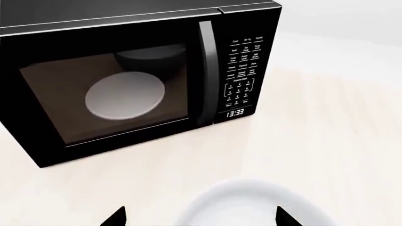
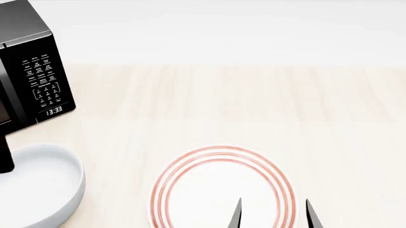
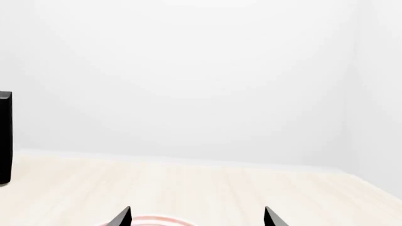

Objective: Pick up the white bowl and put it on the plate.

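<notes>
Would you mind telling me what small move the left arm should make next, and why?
Probably lower the left pincer onto the white bowl and close on its rim. Its open tips straddle the bowl without gripping it, and the bowl sits on the table beside the microwave, apart from the plate.

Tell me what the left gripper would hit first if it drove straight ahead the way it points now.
Probably the microwave. The left gripper, its fingers apart over the white bowl, faces the closed door, with bare table between. Depth is unclear.
</notes>
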You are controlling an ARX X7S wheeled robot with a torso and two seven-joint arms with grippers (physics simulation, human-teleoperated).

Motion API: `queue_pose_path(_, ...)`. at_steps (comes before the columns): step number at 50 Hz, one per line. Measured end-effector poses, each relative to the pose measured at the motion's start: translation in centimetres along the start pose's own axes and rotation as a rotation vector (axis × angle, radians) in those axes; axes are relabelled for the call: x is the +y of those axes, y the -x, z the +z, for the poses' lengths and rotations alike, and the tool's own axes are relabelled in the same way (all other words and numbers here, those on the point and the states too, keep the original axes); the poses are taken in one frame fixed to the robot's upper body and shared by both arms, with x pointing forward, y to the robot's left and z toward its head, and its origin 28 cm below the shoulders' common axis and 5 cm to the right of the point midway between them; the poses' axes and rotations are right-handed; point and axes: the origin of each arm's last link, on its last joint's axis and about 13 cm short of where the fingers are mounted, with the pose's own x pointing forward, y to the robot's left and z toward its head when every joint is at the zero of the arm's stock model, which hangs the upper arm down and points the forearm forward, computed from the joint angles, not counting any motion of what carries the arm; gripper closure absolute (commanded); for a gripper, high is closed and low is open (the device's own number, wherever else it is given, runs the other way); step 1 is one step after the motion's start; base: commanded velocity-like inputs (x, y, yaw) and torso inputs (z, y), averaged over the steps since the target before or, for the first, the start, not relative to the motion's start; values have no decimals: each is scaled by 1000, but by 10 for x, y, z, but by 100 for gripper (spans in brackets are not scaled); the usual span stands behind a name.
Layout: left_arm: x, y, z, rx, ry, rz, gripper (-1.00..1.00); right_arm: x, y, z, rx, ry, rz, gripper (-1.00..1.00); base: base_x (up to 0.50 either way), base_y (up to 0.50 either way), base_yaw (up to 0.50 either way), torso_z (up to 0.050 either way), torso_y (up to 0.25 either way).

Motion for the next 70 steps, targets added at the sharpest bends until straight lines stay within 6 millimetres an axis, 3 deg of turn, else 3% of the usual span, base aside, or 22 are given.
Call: queue_pose_path(70, 1, -33, -42, 78, 7, 32, -100, 0, 0, -4, 4, 6, 4, -100, 0, 0, 0, 0, 0)
